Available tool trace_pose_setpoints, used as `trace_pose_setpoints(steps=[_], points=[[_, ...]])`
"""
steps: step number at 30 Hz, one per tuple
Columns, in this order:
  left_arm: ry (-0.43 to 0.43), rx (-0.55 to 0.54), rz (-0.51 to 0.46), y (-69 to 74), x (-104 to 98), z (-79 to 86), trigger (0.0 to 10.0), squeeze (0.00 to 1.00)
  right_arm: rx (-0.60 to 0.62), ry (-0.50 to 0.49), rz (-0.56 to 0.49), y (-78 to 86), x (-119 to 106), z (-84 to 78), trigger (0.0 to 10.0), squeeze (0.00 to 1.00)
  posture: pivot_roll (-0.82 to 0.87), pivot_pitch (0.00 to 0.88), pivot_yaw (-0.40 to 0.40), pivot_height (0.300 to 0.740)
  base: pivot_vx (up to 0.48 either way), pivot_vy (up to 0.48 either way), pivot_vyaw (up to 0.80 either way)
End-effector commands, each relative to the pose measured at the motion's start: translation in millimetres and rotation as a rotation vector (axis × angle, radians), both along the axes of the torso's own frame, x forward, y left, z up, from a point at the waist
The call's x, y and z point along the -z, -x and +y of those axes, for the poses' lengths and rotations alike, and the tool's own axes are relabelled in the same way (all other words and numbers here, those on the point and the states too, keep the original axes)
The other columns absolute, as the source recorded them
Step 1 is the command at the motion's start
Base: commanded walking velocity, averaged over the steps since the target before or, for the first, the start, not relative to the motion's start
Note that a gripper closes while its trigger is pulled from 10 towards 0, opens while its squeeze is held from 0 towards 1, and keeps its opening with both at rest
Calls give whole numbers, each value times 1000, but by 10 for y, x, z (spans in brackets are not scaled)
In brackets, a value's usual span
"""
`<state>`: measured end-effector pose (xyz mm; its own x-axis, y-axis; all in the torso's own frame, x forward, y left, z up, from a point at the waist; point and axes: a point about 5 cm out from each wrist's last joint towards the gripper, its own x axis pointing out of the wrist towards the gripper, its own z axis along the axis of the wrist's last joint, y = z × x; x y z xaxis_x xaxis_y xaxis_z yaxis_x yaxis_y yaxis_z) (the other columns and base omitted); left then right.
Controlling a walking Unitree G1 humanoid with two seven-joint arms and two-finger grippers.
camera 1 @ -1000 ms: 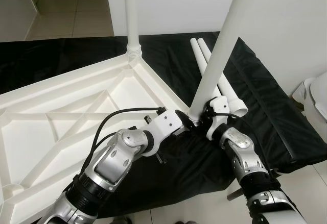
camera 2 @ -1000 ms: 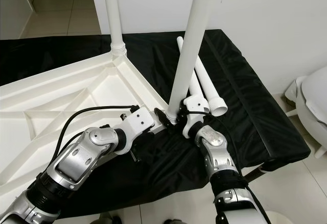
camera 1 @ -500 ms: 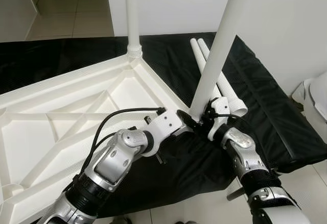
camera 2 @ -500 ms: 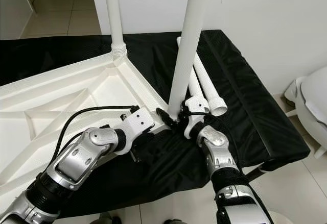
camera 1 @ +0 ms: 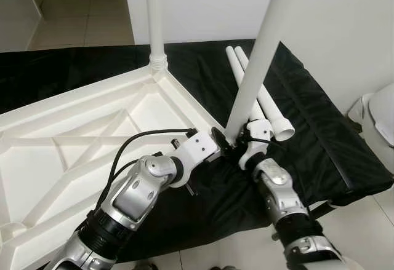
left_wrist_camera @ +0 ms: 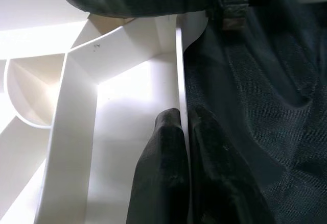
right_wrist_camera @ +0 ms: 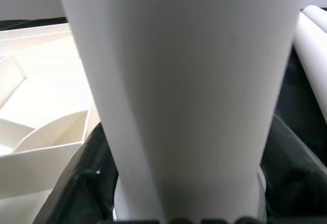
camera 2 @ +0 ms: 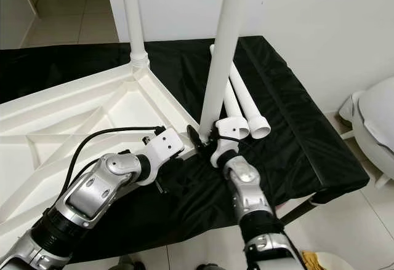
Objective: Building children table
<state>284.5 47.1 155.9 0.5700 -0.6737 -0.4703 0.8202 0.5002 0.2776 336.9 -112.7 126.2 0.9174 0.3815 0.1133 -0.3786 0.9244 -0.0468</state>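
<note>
A white table top (camera 1: 74,141) lies upside down on a black cloth (camera 1: 320,128). One white leg (camera 1: 155,24) stands in its far corner. A second leg (camera 1: 255,67) rises with a slight lean from the near right corner, and my right gripper (camera 1: 239,142) is shut on it close to its base. In the right wrist view this leg (right_wrist_camera: 184,81) is pressed up against the camera. My left gripper (camera 1: 217,139) is shut on the table's thin rim (left_wrist_camera: 180,81) at that same corner, one finger (left_wrist_camera: 161,173) on each side. Two loose legs (camera 1: 268,101) lie on the cloth.
A white wall rises just behind the cloth. A white rounded object (camera 1: 377,113) stands at the right on the tiled floor (camera 1: 363,221). The cloth's front edge drops off near my arms. A doorway with tiles (camera 1: 80,11) opens at the far left.
The held leg has tipped a little nearer to upright, and my right forearm has swung left towards the corner. My left gripper stays on the rim.
</note>
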Motion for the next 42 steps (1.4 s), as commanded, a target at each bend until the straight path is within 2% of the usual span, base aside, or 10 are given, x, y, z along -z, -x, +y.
trace_pose_setpoints(steps=[1,9,12,19,20,21,22,31,32,42], points=[[41,43,-75,18,-159,-81,10000,0,116,1,92,17,172,-122,0,0,-10,113,-16,740,0,0,0],[44,43,-73,25,-154,-93,10000,0,334,-43,96,30,149,-55,0,0,-7,116,-24,740,0,0,0],[44,48,-68,43,-139,-101,10000,0,294,-53,94,85,141,111,0,0,-9,114,-24,740,0,0,0],[44,50,-68,47,-137,-108,10000,0,256,-37,97,97,151,124,0,0,-7,108,-26,740,0,0,0],[43,51,-69,49,-136,-109,10000,0,234,-26,95,103,151,136,10000,0,-6,108,-27,740,0,0,0],[43,51,-69,49,-136,-109,10000,0,234,-26,95,103,151,136,10000,0,-6,108,-27,740,0,0,0],[43,51,-68,52,-134,-112,10000,0,227,-25,86,108,145,123,10000,1000,-7,106,-29,740,0,0,0],[45,54,-69,56,-128,-121,10000,0,40,11,39,163,113,-15,10000,1000,-10,94,-31,740,0,0,0],[44,56,-69,55,-128,-122,10000,0,-25,20,25,176,95,-26,10000,0,-14,93,-29,740,0,0,0],[41,70,-74,42,-140,-139,10000,0,-272,69,-4,155,54,-163,10000,0,-18,83,-20,740,0,0,0]])
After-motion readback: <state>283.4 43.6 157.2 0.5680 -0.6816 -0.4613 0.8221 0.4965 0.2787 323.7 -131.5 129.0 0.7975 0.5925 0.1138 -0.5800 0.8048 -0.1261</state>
